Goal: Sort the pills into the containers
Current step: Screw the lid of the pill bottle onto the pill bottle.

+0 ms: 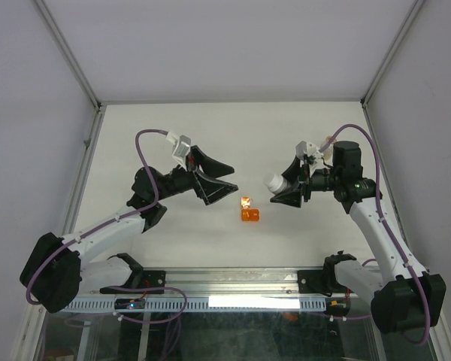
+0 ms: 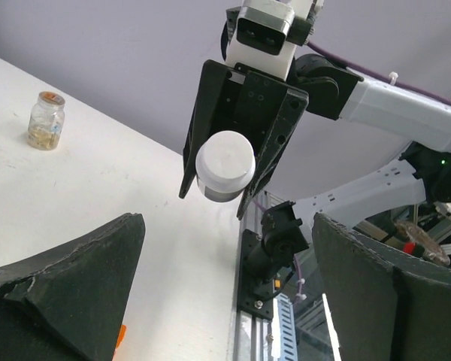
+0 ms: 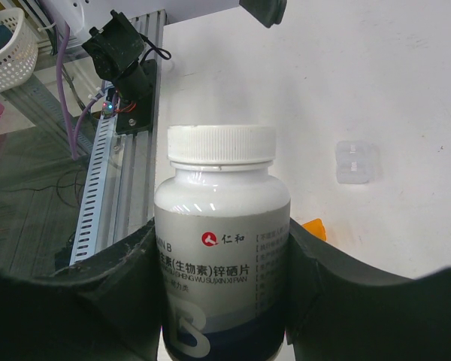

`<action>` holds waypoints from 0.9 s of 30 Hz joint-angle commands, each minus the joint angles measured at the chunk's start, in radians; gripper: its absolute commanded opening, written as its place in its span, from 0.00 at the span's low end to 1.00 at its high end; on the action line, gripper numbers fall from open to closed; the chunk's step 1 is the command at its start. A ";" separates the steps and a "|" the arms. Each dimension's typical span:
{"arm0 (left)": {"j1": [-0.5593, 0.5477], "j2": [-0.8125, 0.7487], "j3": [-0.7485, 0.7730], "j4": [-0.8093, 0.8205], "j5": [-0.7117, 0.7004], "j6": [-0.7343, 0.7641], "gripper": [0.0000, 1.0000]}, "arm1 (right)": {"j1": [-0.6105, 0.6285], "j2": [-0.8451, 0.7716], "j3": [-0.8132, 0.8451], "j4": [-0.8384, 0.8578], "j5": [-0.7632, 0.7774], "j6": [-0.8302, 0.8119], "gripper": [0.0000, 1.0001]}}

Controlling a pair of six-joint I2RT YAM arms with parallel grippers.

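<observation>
Left jaws gape wide and empty above the worktop (image 1: 210,135). Beside our right arm sits the clear vial (image 1: 246,201), holding tan pills (image 2: 42,136), and between our arms the orange cup (image 1: 249,215). Right jaws clamp the capped white bottle (image 1: 275,181) aloft. We judge uncapping is in hand: our left jaws must next take its cap (image 3: 222,145).

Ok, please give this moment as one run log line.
right claw: shut on white bottle, off table | left claw: open, empty | orange cup: on table | clear vial: upright on table
</observation>
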 commanded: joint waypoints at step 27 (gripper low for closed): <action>-0.276 0.036 0.385 -0.635 -0.503 0.171 0.83 | -0.010 -0.020 0.035 0.050 -0.022 0.000 0.00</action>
